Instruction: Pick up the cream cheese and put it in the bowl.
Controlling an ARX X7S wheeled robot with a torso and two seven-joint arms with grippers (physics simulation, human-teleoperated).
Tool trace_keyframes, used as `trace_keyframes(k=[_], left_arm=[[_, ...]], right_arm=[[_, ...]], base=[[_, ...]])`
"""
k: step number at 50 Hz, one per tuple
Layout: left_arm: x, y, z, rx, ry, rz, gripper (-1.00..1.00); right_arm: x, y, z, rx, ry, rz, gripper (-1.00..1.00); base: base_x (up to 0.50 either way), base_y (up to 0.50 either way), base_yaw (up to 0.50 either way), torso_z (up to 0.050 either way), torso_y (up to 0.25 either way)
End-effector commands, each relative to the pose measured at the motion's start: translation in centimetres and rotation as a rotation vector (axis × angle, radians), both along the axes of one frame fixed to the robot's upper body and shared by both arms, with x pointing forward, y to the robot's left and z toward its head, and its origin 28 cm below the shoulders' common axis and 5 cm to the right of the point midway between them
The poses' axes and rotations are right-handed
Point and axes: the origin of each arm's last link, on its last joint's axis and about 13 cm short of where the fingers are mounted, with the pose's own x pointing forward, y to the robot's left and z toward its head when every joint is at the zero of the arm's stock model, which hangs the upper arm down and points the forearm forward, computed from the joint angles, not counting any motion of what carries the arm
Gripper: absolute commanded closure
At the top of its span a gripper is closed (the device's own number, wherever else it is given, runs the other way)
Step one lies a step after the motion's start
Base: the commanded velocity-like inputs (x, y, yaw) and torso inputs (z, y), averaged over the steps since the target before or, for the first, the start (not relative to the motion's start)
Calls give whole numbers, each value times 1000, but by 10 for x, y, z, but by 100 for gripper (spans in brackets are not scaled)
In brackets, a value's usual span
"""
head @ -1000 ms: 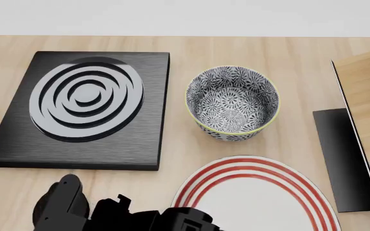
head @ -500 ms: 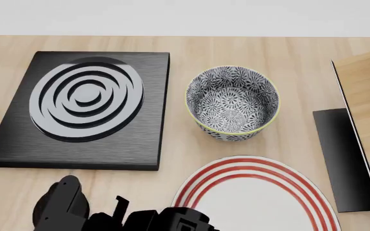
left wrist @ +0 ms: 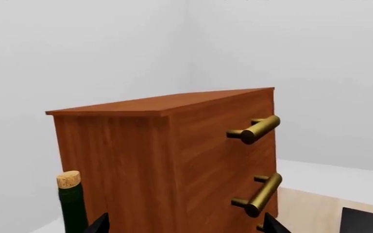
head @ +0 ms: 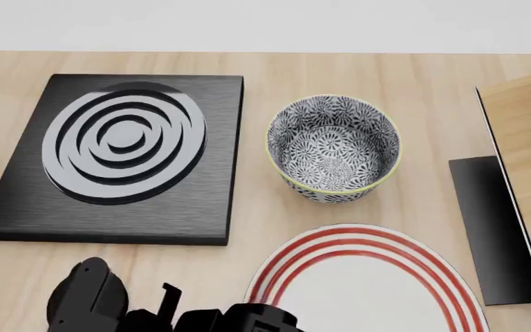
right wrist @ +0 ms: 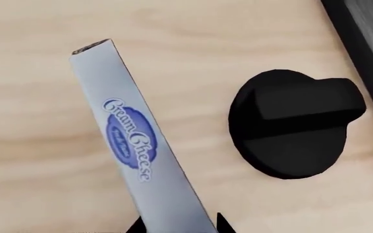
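The pale blue-grey cream cheese box sits pinched in the right claw, seemingly lifted over the wooden worktop near a black knob. The black-and-white floral bowl stands beside the black stove plate. The left claw is open.

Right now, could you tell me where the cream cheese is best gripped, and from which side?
Grip the cream cheese across its narrow width, at the end nearest the right gripper, from above: the box is long and slim, and the jaws flank it there.
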Motion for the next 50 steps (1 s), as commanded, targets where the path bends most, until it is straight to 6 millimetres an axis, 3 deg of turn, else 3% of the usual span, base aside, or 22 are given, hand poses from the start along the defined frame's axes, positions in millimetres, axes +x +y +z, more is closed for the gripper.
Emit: trace_keyframes(k=[1,12,31,50], left_arm=[[-1,0,0,0,-4,6,-100],[-1,0,0,0,-5,8,-100],[0,0,0,1,4,11,-100],[1,0,-1,2,12,14,-100]], right_arm=[[-13,8,0,-10,28,67,100],[-29,14,16,-14,-28,108,100],[-46,8,66,88,-156,105,100],[-45,-10,81,131,-195,51,100]], base=[[0,0,0,0,0],[0,0,0,0,0],[0,0,0,0,0],[0,0,0,0,0]])
